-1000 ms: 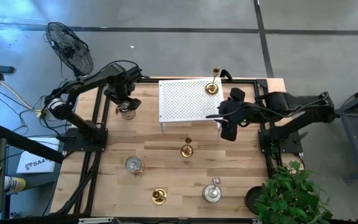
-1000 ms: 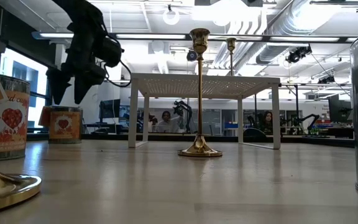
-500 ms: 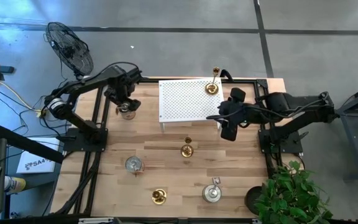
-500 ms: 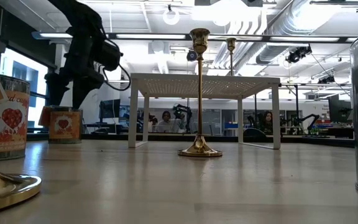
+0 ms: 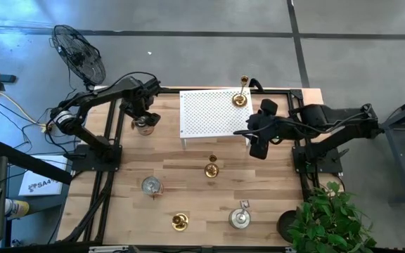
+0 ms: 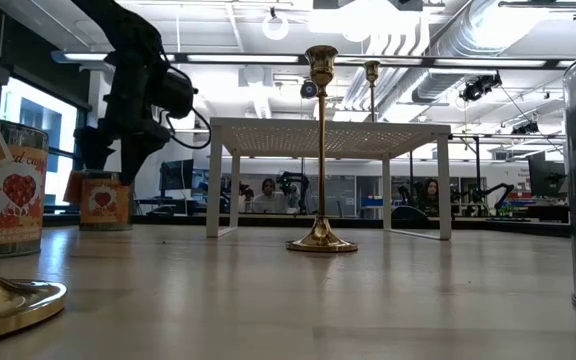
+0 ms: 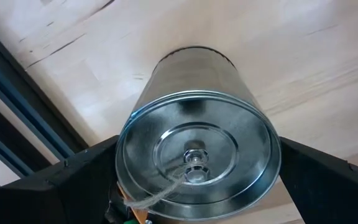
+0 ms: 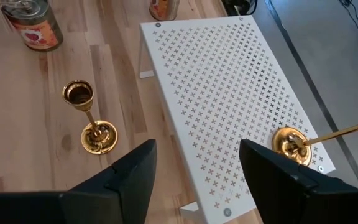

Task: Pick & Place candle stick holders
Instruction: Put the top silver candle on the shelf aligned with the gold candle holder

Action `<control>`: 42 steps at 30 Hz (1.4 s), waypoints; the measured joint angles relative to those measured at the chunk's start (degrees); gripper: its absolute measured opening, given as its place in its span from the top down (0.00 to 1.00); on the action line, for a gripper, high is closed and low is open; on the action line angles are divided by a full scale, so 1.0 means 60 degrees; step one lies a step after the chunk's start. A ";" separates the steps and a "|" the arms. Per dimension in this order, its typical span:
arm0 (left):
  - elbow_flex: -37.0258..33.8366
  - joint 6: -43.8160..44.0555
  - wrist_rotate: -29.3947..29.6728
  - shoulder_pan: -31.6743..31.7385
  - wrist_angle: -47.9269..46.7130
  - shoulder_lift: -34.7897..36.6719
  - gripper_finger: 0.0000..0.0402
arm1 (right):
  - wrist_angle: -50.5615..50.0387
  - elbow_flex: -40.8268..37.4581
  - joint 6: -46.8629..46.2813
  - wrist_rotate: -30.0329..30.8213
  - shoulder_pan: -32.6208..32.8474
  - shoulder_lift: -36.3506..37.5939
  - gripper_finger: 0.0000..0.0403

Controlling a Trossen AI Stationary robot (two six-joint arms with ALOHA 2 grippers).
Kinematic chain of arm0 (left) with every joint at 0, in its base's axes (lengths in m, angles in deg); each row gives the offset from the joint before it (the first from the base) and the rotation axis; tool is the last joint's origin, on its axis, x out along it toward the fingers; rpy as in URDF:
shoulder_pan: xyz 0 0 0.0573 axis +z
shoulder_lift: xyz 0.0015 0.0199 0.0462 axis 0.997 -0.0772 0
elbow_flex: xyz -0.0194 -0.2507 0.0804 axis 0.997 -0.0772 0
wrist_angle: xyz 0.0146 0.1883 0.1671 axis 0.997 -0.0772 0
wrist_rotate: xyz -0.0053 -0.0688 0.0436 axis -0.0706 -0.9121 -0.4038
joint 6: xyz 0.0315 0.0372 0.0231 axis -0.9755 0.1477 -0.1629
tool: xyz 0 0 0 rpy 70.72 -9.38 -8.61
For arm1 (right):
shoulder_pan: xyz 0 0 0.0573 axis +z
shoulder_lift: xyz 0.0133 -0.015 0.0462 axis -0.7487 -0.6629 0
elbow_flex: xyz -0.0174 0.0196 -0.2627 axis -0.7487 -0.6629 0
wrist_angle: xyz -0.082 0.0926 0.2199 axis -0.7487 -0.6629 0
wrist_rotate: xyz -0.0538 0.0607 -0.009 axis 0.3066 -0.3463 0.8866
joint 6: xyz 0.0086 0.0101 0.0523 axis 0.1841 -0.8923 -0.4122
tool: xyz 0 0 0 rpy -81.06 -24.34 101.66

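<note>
Barely anything changed: the left gripper has dropped a touch lower over the squat silvery metal tin at the wooden table's far left corner, fingers spread wide either side, not clamped. Right gripper hasn't budged beside the white perforated rack, jaws partly apart, empty. One slim gold candlestick stands on the rack's corner, another on the table.

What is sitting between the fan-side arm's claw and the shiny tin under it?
Nothing. In the left wrist view the open left end effector straddles the tin, with no gap left to hold anything.
</note>
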 joint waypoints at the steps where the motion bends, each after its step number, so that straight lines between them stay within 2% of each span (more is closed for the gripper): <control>1: 0.0000 0.0001 0.0000 0.0000 0.0005 0.0000 0.01 | 0.0000 0.0000 0.0000 0.0001 0.0000 0.0001 0.44; 19: 0.0000 0.0001 -0.0510 0.0000 0.0046 0.0000 0.01 | 0.0041 0.0000 0.0000 -0.0004 0.0000 0.0000 0.44; 31: 0.0000 0.0028 -0.0508 0.0000 0.0960 0.0000 0.01 | 0.0030 0.0000 0.0004 -0.0104 0.0000 0.0000 0.44; 36: 0.0004 0.1129 -0.0780 0.0000 0.1153 0.0000 0.01 | 0.0018 0.0000 0.0004 -0.0226 0.0000 0.0000 0.44; 42: 0.0004 0.1224 -0.0793 -0.0004 0.1221 0.0000 0.01 | 0.0015 0.0000 0.0004 -0.0226 -0.0001 0.0000 0.44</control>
